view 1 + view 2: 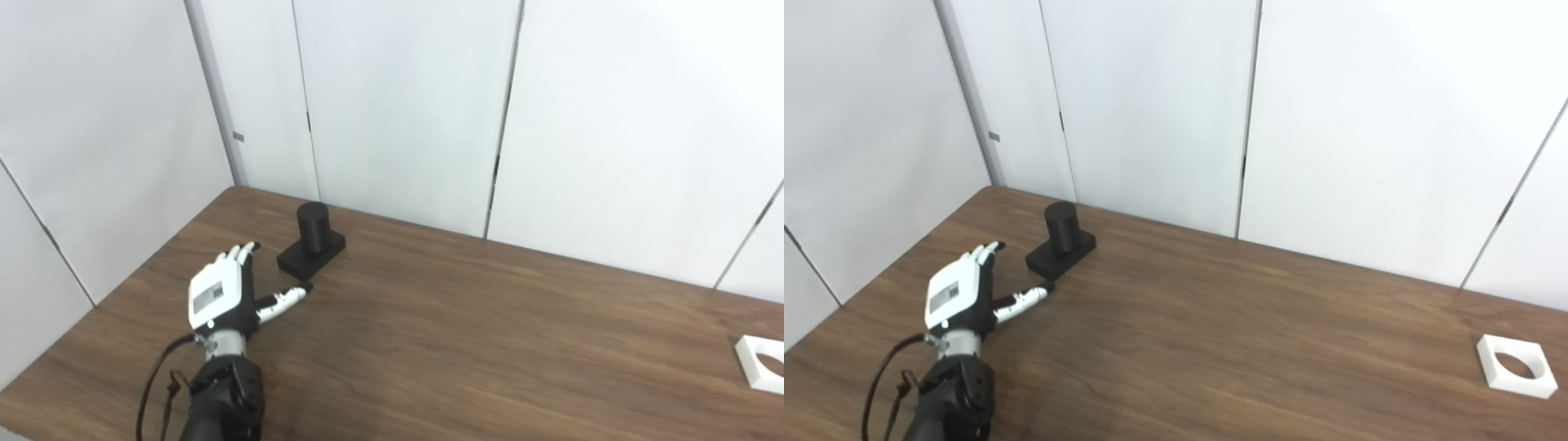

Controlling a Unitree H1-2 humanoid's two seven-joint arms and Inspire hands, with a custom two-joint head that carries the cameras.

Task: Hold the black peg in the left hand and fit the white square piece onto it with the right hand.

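The black peg (313, 226) is a short upright cylinder on a flat black base (310, 255), standing on the wooden table (465, 331) toward its far left. My left hand (223, 295) hovers just in front and left of the base, open, fingers spread and pointing at the peg, thumb tip close to the base corner; whether it touches I cannot tell. The white square piece (1516, 365) with a round hole lies flat near the table's right edge, partly cut off in the left eye view. My right hand is out of sight.
White wall panels (404, 110) stand directly behind the table and along its left side. A black cable (153, 380) loops beside my left forearm.
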